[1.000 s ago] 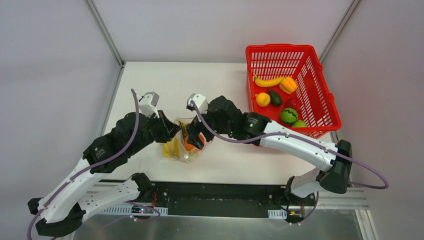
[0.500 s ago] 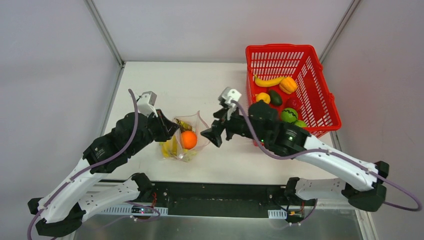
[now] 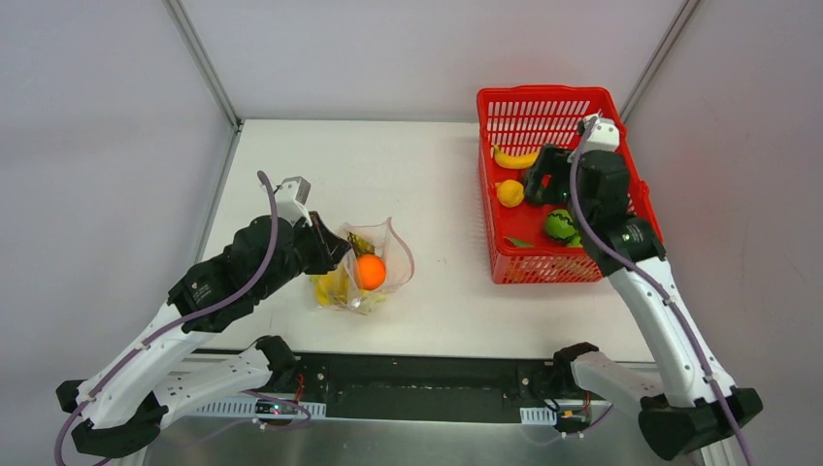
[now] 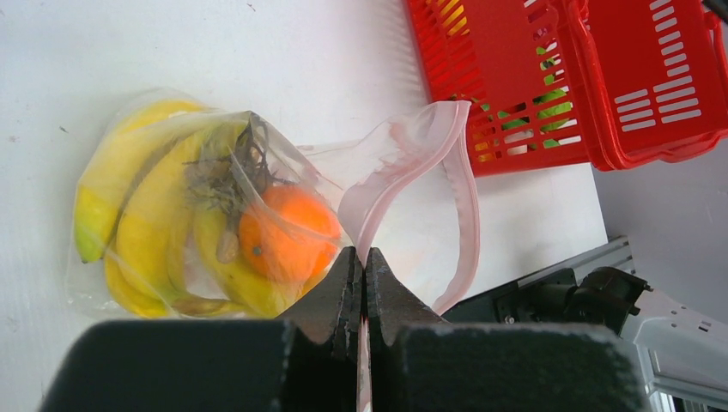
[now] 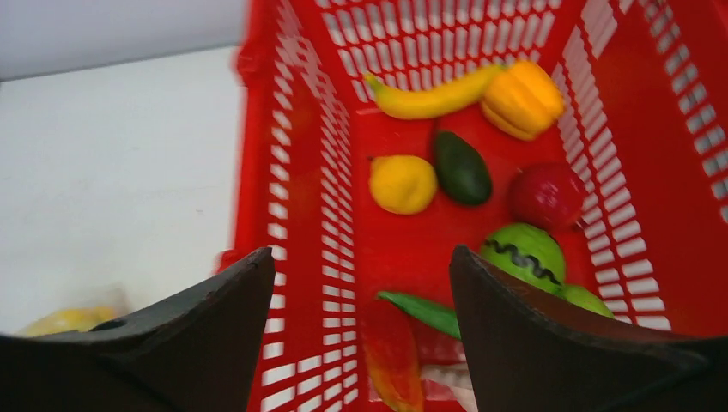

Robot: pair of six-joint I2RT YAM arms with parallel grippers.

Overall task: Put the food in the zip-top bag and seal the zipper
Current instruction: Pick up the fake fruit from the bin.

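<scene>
Spanning pale grey walls, the white worktop [image 3: 369, 165] carries the zip-top bag [image 3: 383, 254] and the basket [image 3: 543, 107]. The left pincer [image 4: 361, 266] clamps the zipper [image 4: 464, 197]. The right pincer [image 5: 360, 257], jaws apart, has swung from the bag to above the basket.

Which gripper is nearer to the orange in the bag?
Left. The left gripper is shut on the zip-top bag at its rim, right beside the orange; the right gripper hangs open over the red basket, well off to the side.

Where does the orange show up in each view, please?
Top: orange left of centre, inside the bag.
Left wrist: orange mid-frame, inside the bag.
Right wrist: not in it.
Shared landmark: basket, upper right in left wrist, filling right wrist.
</scene>
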